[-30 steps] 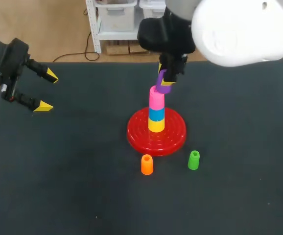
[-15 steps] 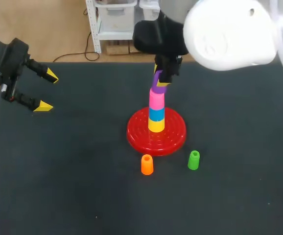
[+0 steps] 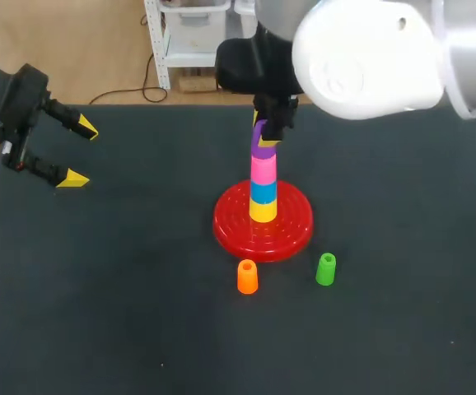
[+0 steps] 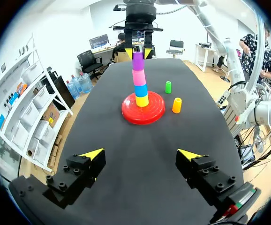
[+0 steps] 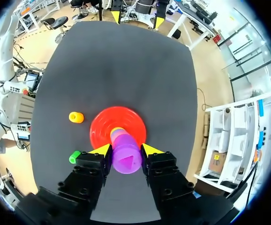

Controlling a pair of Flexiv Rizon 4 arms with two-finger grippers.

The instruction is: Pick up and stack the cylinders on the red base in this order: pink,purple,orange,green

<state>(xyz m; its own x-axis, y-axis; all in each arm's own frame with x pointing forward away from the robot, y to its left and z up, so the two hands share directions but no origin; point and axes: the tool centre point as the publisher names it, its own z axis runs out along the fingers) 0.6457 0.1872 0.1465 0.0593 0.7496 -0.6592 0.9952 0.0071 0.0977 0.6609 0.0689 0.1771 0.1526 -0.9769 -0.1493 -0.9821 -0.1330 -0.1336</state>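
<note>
The right tool (image 5: 126, 149) is squeezing the purple cylinder (image 5: 126, 160), lining it up atop the pink cylinder (image 3: 263, 169); the left tool (image 4: 141, 154) is hanging open, empty.

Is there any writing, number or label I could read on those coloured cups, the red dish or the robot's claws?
None can be read.
The purple cylinder, pink cylinder, orange cylinder and green cylinder are plain, and so is the red base.
The left gripper and right gripper show no print that I can make out.
</note>
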